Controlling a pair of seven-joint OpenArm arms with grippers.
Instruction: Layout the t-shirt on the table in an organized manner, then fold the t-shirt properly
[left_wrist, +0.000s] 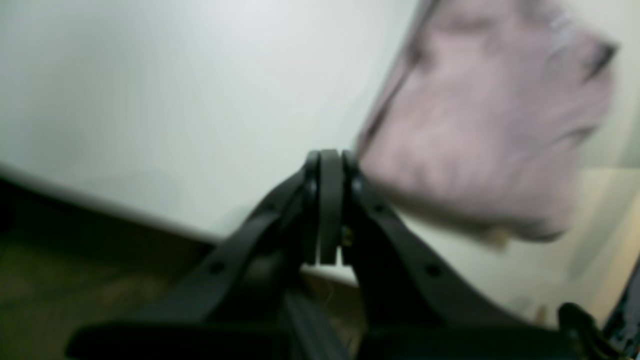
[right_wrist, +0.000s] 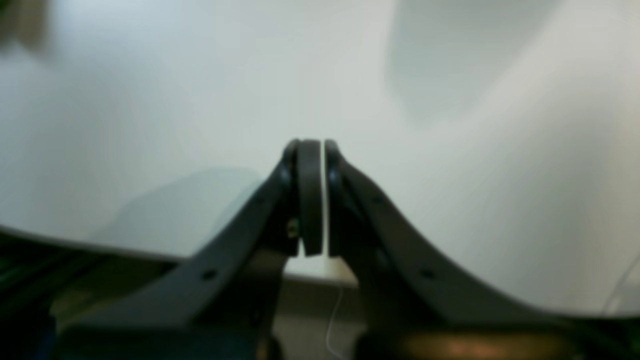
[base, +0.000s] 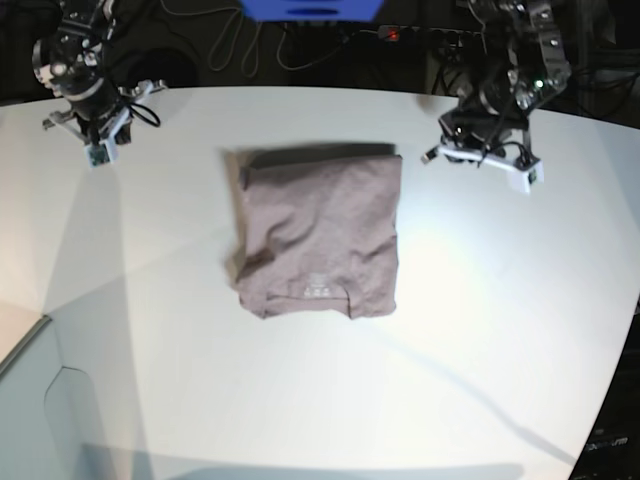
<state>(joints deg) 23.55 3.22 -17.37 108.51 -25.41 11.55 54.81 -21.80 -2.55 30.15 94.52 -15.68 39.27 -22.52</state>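
the shirt (base: 320, 235) lies folded mid-table (base: 480, 330), print side near the neck facing up, perhaps so it shows; left gripper (left_wrist: 322, 157) and right gripper (right_wrist: 311, 147) are closed on nothing, both apart from it, likely to leave the folds undisturbed.

Both wrist views motion-blurred; base view sharper, brightly lit, soft shadows across white tabletop (base: 480, 300), dark beyond edge.
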